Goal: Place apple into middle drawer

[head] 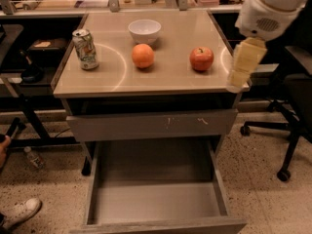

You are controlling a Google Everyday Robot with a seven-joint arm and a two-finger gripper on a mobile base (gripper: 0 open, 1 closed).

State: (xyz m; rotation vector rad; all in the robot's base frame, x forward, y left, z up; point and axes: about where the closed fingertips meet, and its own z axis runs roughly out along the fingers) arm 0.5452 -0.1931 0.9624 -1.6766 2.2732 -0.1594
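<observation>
The red apple (201, 58) with a dark stem sits on the right side of the cabinet's tan top (112, 79). The middle drawer (156, 201) is pulled out below, wide and grey, with a bare floor. My gripper (237, 82) hangs down from the white arm (265, 11) at the cabinet's right edge, just right of the apple and apart from it. It holds nothing that I can see.
An orange (143, 56), a white bowl (144, 30) and a drink can (85, 49) stand on the top. The scratched drawer front (151, 124) sits above the open drawer. An office chair (292, 101) is at the right, and a shoe (19, 212) and a bottle (35, 157) at the lower left.
</observation>
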